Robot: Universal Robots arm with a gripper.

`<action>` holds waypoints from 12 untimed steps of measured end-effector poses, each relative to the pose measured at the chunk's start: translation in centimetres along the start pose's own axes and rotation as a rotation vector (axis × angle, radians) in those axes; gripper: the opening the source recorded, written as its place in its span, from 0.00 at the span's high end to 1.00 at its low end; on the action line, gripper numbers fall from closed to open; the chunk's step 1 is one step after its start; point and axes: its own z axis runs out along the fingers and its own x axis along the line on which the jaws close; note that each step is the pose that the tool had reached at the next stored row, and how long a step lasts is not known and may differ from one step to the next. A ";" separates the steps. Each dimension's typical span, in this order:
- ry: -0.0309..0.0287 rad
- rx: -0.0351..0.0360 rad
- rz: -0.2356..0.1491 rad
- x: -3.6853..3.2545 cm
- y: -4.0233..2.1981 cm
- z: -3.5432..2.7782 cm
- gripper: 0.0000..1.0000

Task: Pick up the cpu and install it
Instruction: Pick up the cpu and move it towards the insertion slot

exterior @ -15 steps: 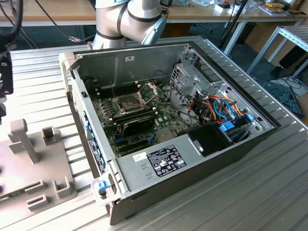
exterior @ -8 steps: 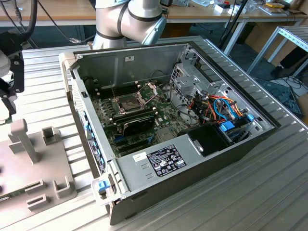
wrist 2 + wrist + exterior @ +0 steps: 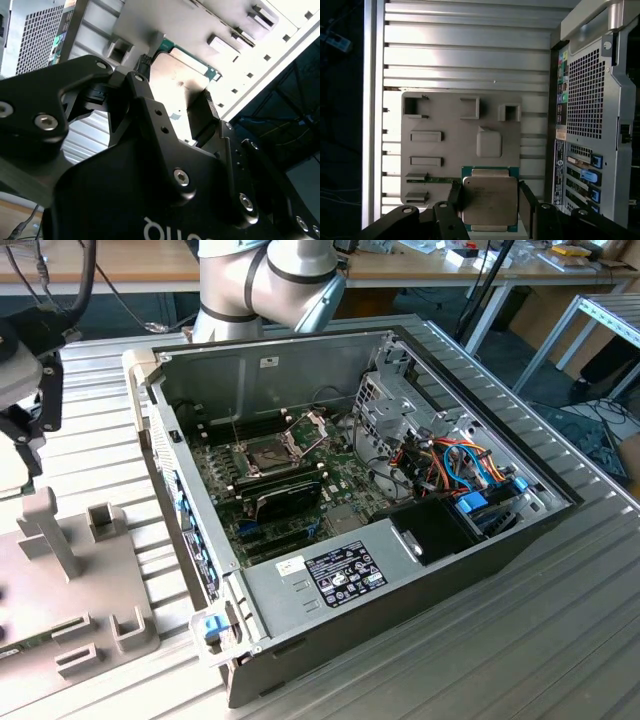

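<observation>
The cpu (image 3: 489,200), a flat square chip with a dull silver top and green rim, sits between my gripper's (image 3: 490,192) two black fingers (image 3: 455,196), which press on its opposite edges. It hangs above the grey fixture plate (image 3: 445,150). In the second wrist view the cpu's green edge (image 3: 192,57) shows between the same fingers (image 3: 142,75) of the gripper (image 3: 175,82). In the exterior view the gripper (image 3: 25,420) is at the far left, over the plate (image 3: 40,580) and outside the open computer case (image 3: 400,570). The motherboard's socket (image 3: 268,452) lies with its metal frame (image 3: 308,426) hinged up.
A black expansion card (image 3: 288,498) stands beside the socket. A drive cage and bundled cables (image 3: 450,465) fill the case's right side in the exterior view. Upright grey posts (image 3: 55,525) rise from the fixture plate. The case's perforated rear wall (image 3: 590,100) borders the plate.
</observation>
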 end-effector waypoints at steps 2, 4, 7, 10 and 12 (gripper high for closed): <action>0.0035 0.0000 0.000 -1.02 -0.03 0.03 0.45; 0.0060 -0.0001 0.000 -1.90 -0.05 0.06 0.45; 0.0083 -0.0002 0.000 -3.30 -0.09 0.11 0.45; 0.0095 -0.0002 0.000 -4.68 -0.13 0.17 0.45; 0.0104 -0.0003 0.000 -6.29 -0.18 0.23 0.45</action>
